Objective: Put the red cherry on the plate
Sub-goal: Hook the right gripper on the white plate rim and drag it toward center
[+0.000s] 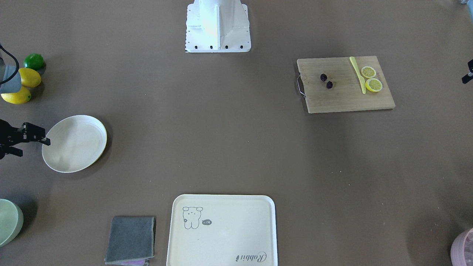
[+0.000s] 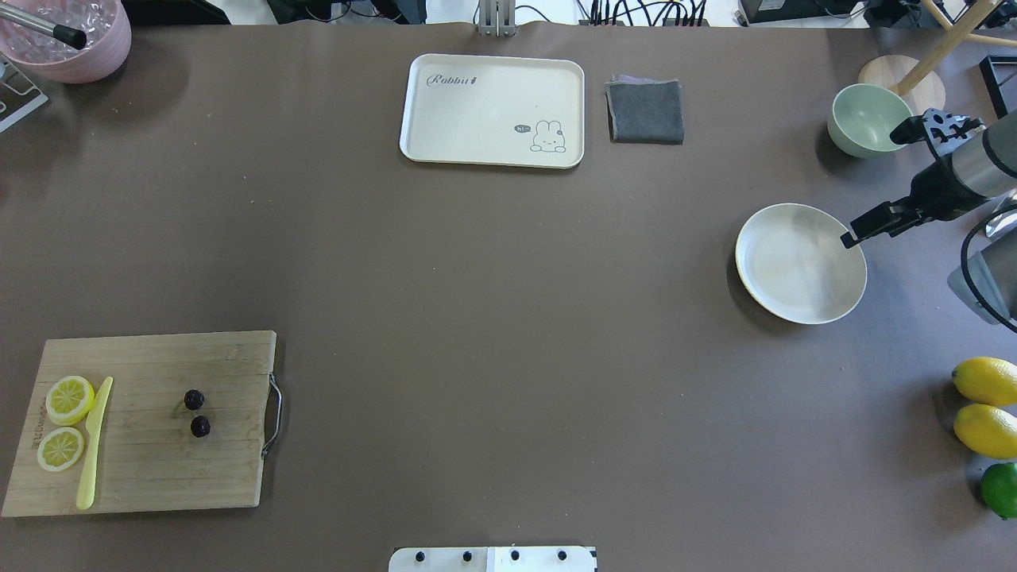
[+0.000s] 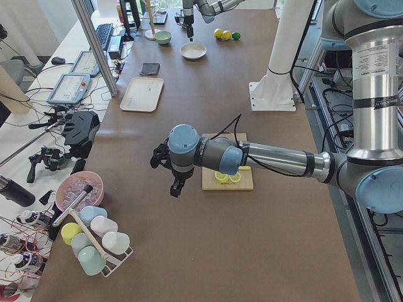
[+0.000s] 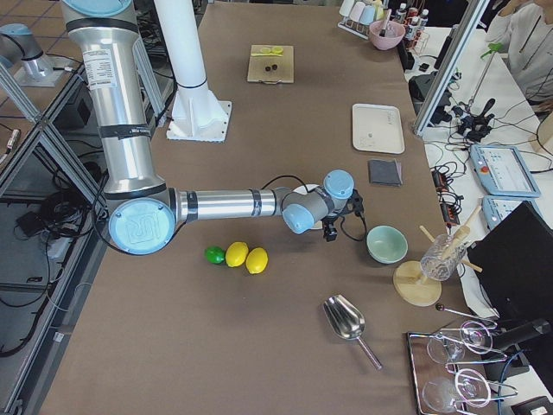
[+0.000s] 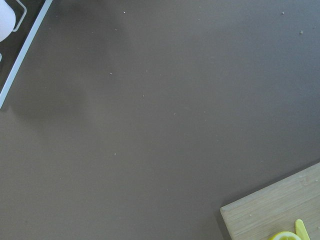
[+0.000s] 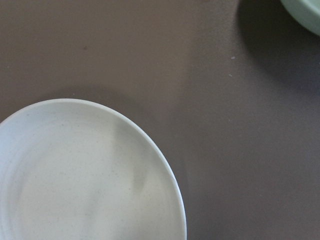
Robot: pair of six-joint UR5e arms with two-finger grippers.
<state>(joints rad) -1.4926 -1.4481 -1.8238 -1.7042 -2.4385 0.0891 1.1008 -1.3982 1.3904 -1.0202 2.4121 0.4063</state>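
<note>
The red cherry (image 2: 194, 400), a pair of tiny dark fruits, lies on a wooden cutting board (image 2: 151, 469) near the table's left front; it also shows in the front view (image 1: 323, 77). Far to the right sits the plate (image 2: 798, 262), cream-white with nothing on it. My right gripper (image 2: 872, 187) hovers open at the plate's right rim; in the right wrist view the plate (image 6: 75, 175) fills the lower left. My left gripper (image 3: 167, 171) hangs above the table just left of the board. Only a sliver of it (image 1: 468, 74) shows in the front view, so I cannot tell its state.
Lemon slices (image 2: 69, 400) and a yellow knife (image 2: 94, 445) share the board. At the far edge are a cream tray (image 2: 493, 111) and a grey cloth (image 2: 645, 111). A green bowl (image 2: 866, 119) stands behind the plate, with lemons (image 2: 985, 381) and a lime (image 2: 1001, 488) at the right edge.
</note>
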